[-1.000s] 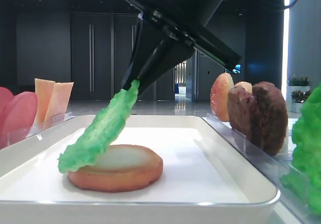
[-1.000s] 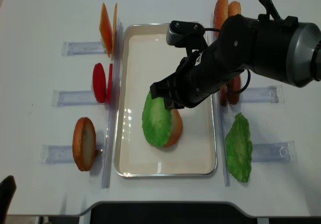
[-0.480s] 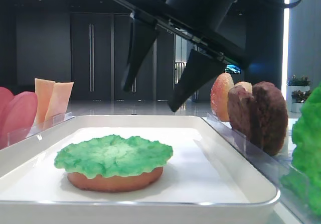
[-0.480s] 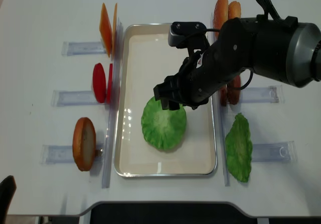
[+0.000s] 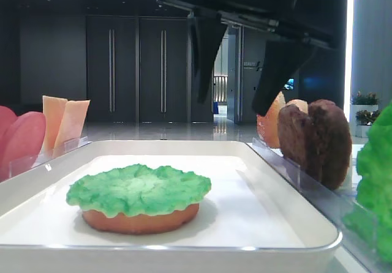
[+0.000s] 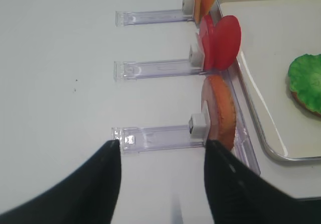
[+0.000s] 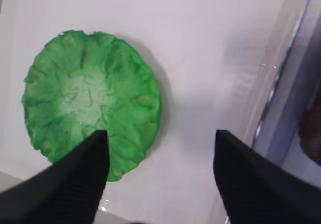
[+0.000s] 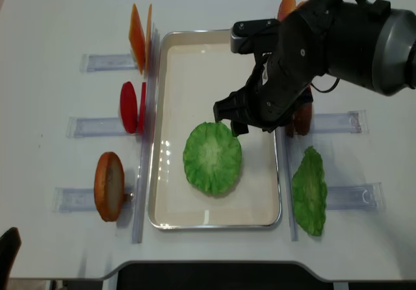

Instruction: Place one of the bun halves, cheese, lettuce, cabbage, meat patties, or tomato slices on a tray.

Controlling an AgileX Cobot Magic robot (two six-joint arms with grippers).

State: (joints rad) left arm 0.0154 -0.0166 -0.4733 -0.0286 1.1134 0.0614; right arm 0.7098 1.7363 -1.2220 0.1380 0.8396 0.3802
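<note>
A green lettuce (image 8: pixel 212 158) leaf lies flat on a bun half (image 5: pixel 141 219) in the near middle of the white tray (image 8: pixel 195 69). In the right wrist view the lettuce (image 7: pixel 93 101) sits below and to the left of my right gripper (image 7: pixel 160 133). That gripper is open and empty. It hangs above the tray (image 5: pixel 184 247), a little right of the stack, and is also in the high exterior view as the right gripper (image 5: pixel 228 108). My left gripper (image 6: pixel 161 143) is open over bare table beside a rack holding another bun half (image 6: pixel 220 111).
Clear racks flank the tray. On the left stand cheese (image 8: pixel 138 30), tomato slices (image 8: pixel 130 106) and a bun half (image 8: pixel 108 186). On the right stand meat patties (image 5: pixel 318 141) and a second lettuce leaf (image 8: pixel 309 191).
My right gripper has opened and let go of the lettuce, which dropped flat onto the bun half. The gripper then shifted right. The left arm has not moved.
</note>
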